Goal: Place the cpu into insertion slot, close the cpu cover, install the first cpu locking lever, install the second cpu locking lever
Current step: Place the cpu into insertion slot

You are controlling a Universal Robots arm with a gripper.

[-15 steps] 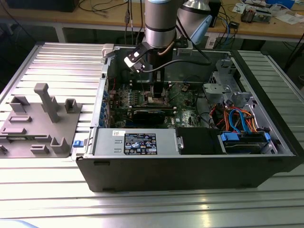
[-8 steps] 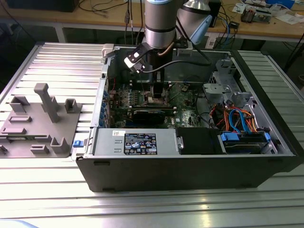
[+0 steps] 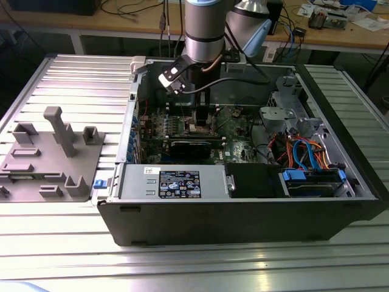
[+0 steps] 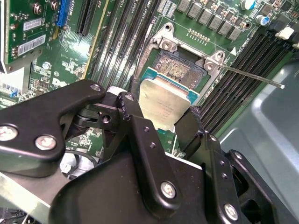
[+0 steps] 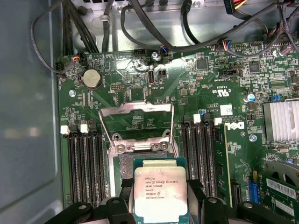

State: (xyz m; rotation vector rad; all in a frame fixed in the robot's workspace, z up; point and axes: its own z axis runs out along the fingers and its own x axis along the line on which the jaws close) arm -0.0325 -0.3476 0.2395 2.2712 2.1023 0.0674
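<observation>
1. Silver-grey metal tops the cpu (image 4: 164,103), and your black jaws are clamped on two of its opposite edges.
2. Your arm (image 3: 203,30) comes down from the upper centre of the exterior view. Its wrist points straight down into the open computer case (image 3: 243,213), over the middle of the green motherboard (image 3: 237,125).
3. The chip hangs slightly tilted, just beside the insertion slot (image 4: 180,65) and overlapping its nearer edge. It is not seated, and the slot's dark contact field lies bare beyond it. Whether the chip's edge touches the rim, you cannot tell.
4. In the first wrist view the cpu cover (image 5: 135,108) stands swung up and open on the far side of the socket, with green board showing through its window.
5. One thin locking lever (image 4: 252,77) sticks out sideways from a socket corner, unlatched.
6. Black memory slots (image 5: 84,163) run along both flanks of the socket.
7. The case sits on the ribbed metal table (image 3: 61,73). A grey fixture tray (image 3: 51,152) lies at the exterior view's left, well apart from the arm.
</observation>
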